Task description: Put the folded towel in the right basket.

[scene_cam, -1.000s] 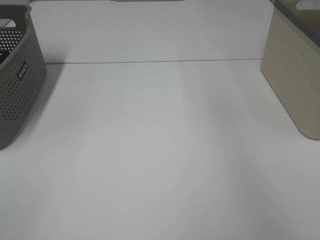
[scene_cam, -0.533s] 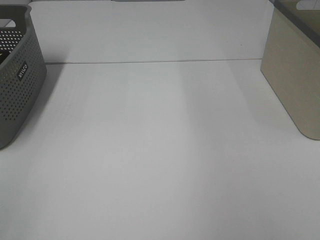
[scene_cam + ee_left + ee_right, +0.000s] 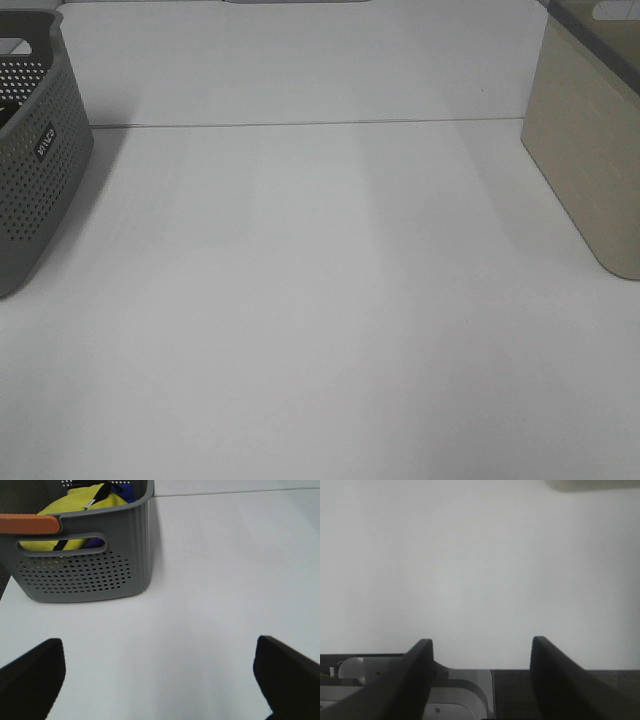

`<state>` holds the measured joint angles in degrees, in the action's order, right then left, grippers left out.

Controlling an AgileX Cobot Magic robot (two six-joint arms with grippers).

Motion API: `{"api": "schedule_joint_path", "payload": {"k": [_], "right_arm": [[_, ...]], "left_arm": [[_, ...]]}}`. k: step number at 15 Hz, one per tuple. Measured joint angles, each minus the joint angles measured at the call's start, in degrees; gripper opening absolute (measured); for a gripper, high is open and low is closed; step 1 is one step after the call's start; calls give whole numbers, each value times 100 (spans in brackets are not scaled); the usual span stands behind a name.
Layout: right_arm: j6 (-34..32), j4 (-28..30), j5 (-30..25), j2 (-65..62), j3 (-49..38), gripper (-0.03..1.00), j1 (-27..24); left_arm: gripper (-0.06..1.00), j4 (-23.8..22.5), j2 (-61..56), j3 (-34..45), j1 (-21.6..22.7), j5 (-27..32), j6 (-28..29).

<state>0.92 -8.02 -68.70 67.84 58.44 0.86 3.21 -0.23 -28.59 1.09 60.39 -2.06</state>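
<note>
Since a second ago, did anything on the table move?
No, nothing visibly moved. The grey basket sits on the left and the beige basket on the right, both where they were, with the table bare between them in the high view. No arm shows in that view then or now.

No visible change across exterior high frames: grey basket (image 3: 35, 160), beige basket (image 3: 590, 150), table (image 3: 320, 320) unmoved.
</note>
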Motion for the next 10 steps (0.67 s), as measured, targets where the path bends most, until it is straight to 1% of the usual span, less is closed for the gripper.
{"api": "schedule_joint_path", "payload": {"k": [3, 4, 5, 8, 10], "right_arm": [[-6, 17, 97, -1312, -1352, 55, 0], [-6, 120, 132, -2286, -1914, 55, 0], [-6, 132, 149, -2481, -2000, 55, 0], [0, 143, 189, -3885, -2412, 55, 0], [6, 264, 338, -4675, -2659, 55, 0]], "left_arm": [[97, 0, 0, 0, 0, 0, 0], [97, 0, 0, 0, 0, 0, 0], [97, 0, 0, 0, 0, 0, 0], [97, 0, 0, 0, 0, 0, 0], [97, 0, 0, 0, 0, 0, 0]]}}
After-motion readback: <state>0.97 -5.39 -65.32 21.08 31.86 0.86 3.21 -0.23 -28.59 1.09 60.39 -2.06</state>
